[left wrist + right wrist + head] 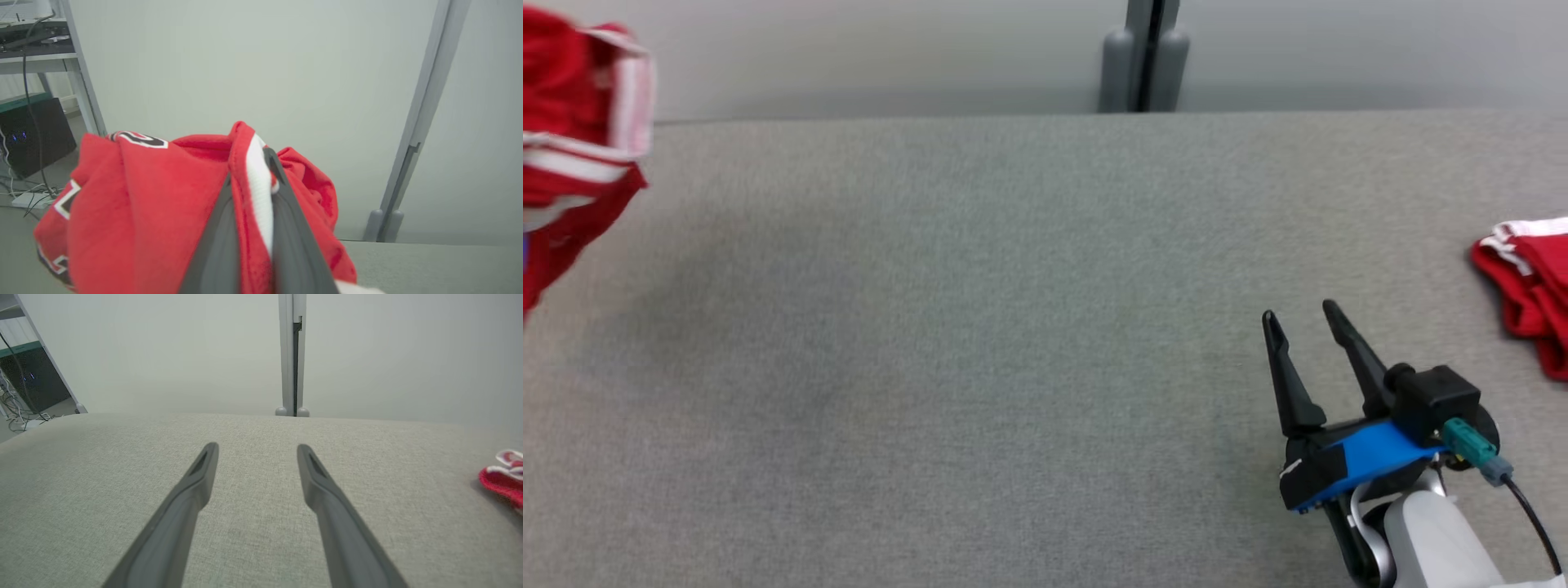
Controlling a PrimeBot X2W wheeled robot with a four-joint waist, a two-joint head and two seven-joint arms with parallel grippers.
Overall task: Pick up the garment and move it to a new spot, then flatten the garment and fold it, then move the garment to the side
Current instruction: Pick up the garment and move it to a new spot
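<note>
The left gripper (251, 179) was closed narrow on the garment (143, 204), its two dark fingers pinching a fold of red cloth with a white stripe. The rest of the garment bunched around and below the fingers, with a black-and-white print showing on its left side. In the head view the garment (572, 122) sat blurred at the far left, over the left end of the grey table (931, 327). Whether any part of it touched the table could not be told.

The right gripper (1300, 314) hovered near the right of the table with its fingers spread wide and nothing between them (257, 448). A second red cloth (1531, 286) with white trim lay folded on the table at the right edge, well apart from the garment and just right of the right gripper.
</note>
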